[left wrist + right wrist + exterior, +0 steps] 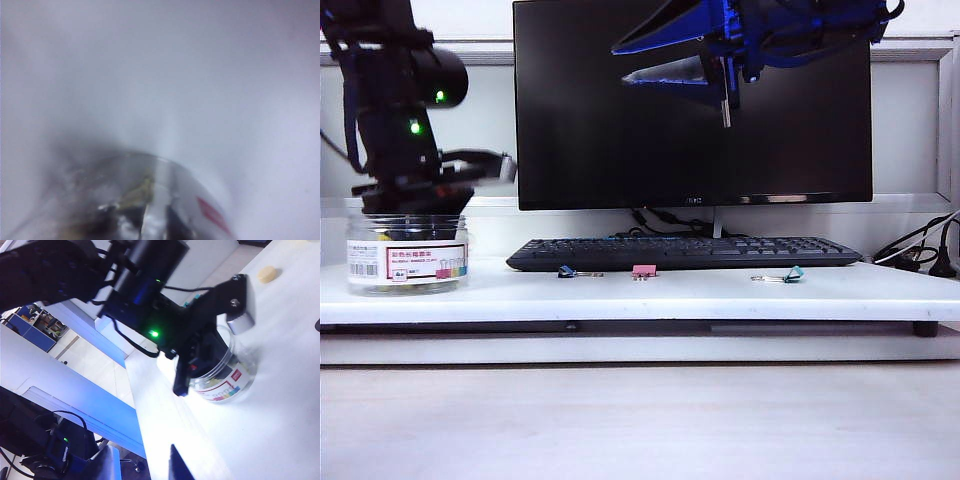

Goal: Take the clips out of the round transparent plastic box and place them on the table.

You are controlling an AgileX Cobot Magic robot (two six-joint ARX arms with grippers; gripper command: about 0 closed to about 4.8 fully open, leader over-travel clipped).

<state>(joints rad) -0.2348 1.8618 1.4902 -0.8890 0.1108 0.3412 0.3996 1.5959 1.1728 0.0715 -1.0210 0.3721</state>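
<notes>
Here, near edge of worktop point(650, 300) bare. Round transparent plastic box point(407, 254) at left end, open-topped. Left end effector point(410, 195) plunged into its mouth, likely fishing for yellow clips point(142, 190); jaw state: cannot tell. Further back, right end effector point(670, 55) hovers high before monitor point(620, 150), fingers spread, empty, out of the way.

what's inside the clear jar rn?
Left gripper reaches into the round transparent plastic box. Yellow clips show through the wall; label and gripper hide the rest, so count and grip are unclear.
</notes>
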